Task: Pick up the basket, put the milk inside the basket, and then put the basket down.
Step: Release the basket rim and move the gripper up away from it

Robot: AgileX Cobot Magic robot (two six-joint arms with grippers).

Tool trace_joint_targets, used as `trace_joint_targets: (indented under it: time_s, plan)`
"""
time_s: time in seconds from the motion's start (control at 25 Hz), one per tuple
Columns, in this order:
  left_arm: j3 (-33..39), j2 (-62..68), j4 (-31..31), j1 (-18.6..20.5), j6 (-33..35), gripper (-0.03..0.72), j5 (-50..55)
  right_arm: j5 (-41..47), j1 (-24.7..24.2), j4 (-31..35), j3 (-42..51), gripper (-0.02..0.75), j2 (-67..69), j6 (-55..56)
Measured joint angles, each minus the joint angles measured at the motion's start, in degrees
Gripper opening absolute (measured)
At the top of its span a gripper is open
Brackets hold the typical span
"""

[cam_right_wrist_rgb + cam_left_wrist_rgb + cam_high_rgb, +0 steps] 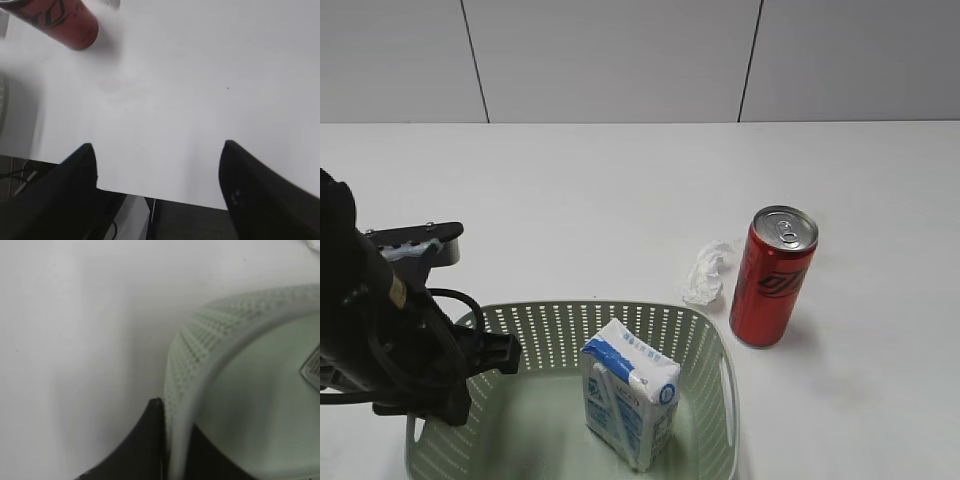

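The table (620,190) is a plain white surface filling the scene. At its near left sits the basket (705,330), long axis running left to right, its near edge cut off by the bottom of the exterior view. Whether its base rests on the table or hangs just above it cannot be told from these pictures.

The left arm (380,330) comes in from the left and meets the basket's left end. In the left wrist view the left gripper (175,440) has its two dark fingers pressed on either side of the basket's slotted wall — one outside, one inside — so it is pinching the rim.

The can (772,277) stands upright to the right of the basket, beyond its far right corner and apart from it, with a crumpled tissue (708,272) just to its left.

The milk (628,393) already stands upright inside the basket, right of centre (so the loading step looks done). What seems left is to let go of the basket — a move that turns on the left gripper alone, since it holds the left end.

The right gripper (157,172) is spread wide over bare table at the near right edge, holding nothing.
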Motion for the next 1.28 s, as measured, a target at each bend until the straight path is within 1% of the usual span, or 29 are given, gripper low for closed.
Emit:
trace_joint_targets:
  time_s: [0.28, 0.6, 0.8, 1.28]
  plan:
    - [0.0, 0.0, 0.0, 0.0, 0.0, 0.006, 0.0, -5.5, 0.0, -0.1, 12.0, 0.592, -17.3, 0.8]
    - [0.0, 0.0, 0.0, 0.0, 0.0, 0.006, 0.0, -6.9, 0.0, -0.1, 16.9, 0.592, -29.6, 0.8]
    - [0.0, -0.1, 0.1, 0.0, 0.0, 0.006, 0.0, -7.0, 0.0, -0.1, 21.7, 0.592, -36.4, 0.9]
    - [0.0, -0.2, 0.2, 0.1, 0.0, 0.006, 0.0, -7.1, 0.0, -0.2, 22.3, 0.592, -52.1, 1.0]
